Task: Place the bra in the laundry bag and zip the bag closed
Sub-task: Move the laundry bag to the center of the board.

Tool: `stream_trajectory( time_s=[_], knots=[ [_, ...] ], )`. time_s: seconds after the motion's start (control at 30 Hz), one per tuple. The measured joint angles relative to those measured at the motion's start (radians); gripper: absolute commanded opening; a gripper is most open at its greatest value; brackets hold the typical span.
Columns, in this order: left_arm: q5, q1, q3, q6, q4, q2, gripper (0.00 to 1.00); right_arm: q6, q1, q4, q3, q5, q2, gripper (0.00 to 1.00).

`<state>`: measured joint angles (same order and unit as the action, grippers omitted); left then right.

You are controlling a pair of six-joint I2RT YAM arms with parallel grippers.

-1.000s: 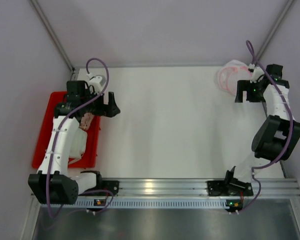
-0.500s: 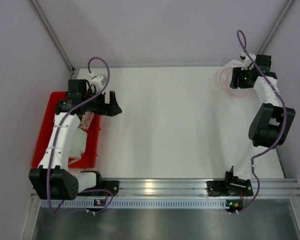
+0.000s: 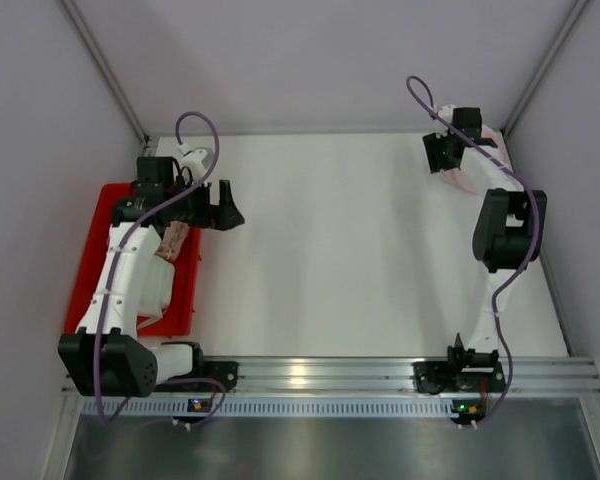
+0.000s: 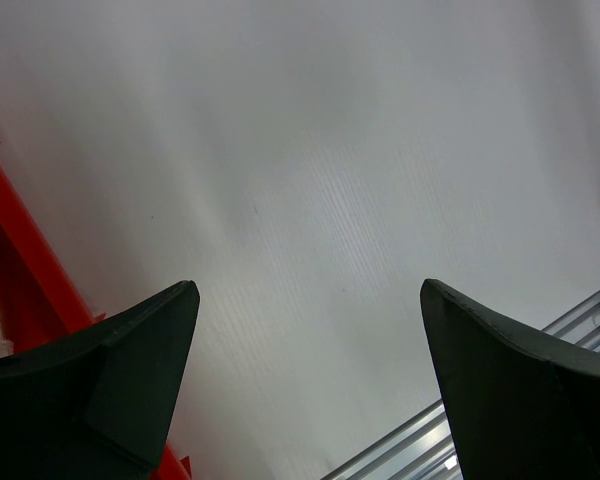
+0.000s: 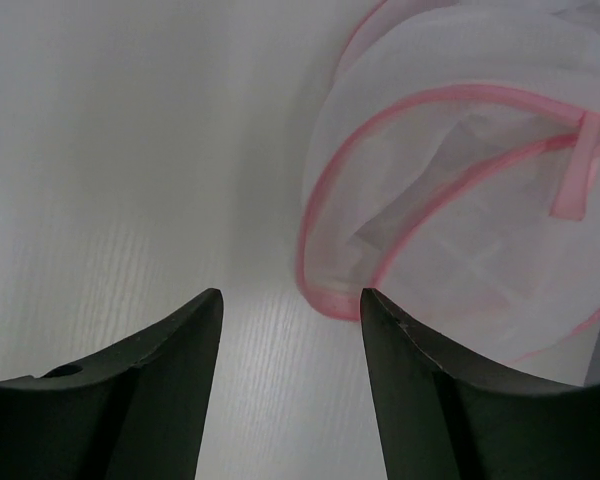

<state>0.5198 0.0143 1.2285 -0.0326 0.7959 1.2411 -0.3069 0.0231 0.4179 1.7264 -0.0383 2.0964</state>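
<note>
The bra (image 3: pixel 173 242) is a pinkish-tan piece lying in the red tray (image 3: pixel 88 285) at the left. The laundry bag (image 5: pixel 460 190) is white mesh with pink trim, lying open at the back right. In the top view the right arm hides most of it and only a pink edge (image 3: pixel 464 181) shows. My right gripper (image 3: pixel 442 158) is open and empty just above the table, with the bag's rim right ahead of its fingertips (image 5: pixel 290 296). My left gripper (image 3: pixel 225 213) is open and empty over the bare table just right of the tray (image 4: pixel 308 290).
A white bundle (image 3: pixel 156 285) lies in the red tray near the bra. The tray's red edge (image 4: pixel 25 270) shows at the left of the left wrist view. An aluminium rail (image 3: pixel 320 375) runs along the near edge. Walls close the back and sides.
My right arm has swung left and toward the back, carrying its gripper from the bag's right side to its left edge. The left arm has barely moved.
</note>
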Motion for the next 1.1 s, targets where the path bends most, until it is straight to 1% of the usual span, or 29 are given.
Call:
stream_trajectory(
  time_s=[0.13,0.23,0.27,0.33,0.43,0.47,0.53,0.57,0.63,0.67,0.77,0.87,1.0,1.1],
  knots=[
    [0.0,0.0,0.0,0.001,0.0,0.0,0.98,-0.013,0.0,-0.013,0.05,0.034,0.043,0.58],
    [-0.001,0.0,0.0,0.001,0.0,0.0,0.98,-0.015,0.0,-0.011,0.073,0.038,0.072,0.56],
    [-0.002,0.0,0.0,0.001,0.0,0.0,0.99,-0.015,-0.001,-0.013,0.079,0.038,0.081,0.55],
    [-0.004,0.0,0.0,0.001,0.0,0.0,0.99,-0.015,-0.001,-0.013,0.089,0.038,0.103,0.5],
    [-0.008,0.0,0.0,0.0,0.0,0.0,0.99,-0.016,-0.001,-0.006,0.089,0.038,0.119,0.37],
    [-0.008,0.0,0.0,0.0,0.0,0.0,0.99,-0.016,-0.001,-0.005,0.089,0.038,0.123,0.29],
    [-0.01,0.0,0.0,0.0,0.0,0.0,0.98,-0.017,-0.001,-0.005,0.089,0.038,0.123,0.24],
    [-0.011,0.0,0.0,0.0,0.0,0.0,0.99,-0.016,-0.001,-0.006,0.089,0.039,0.123,0.14],
    [-0.012,0.0,0.0,0.0,0.0,0.0,0.98,-0.022,-0.001,-0.003,0.089,0.039,0.123,0.02],
    [-0.011,0.0,0.0,0.0,0.0,0.0,0.98,-0.021,0.0,0.002,0.089,0.039,0.123,0.0],
    [-0.013,0.0,0.0,0.0,0.0,0.0,0.98,-0.014,0.002,0.01,0.087,0.03,0.121,0.0],
    [-0.016,0.0,0.0,-0.002,0.0,0.0,0.98,-0.004,0.01,0.02,0.048,0.01,0.084,0.0],
    [-0.02,0.0,0.0,-0.008,0.0,-0.002,0.99,0.005,0.026,0.052,-0.027,-0.023,-0.047,0.0],
    [-0.02,0.0,0.0,-0.008,0.0,-0.002,0.98,0.002,0.044,0.069,-0.046,-0.037,-0.163,0.0]
  ],
)
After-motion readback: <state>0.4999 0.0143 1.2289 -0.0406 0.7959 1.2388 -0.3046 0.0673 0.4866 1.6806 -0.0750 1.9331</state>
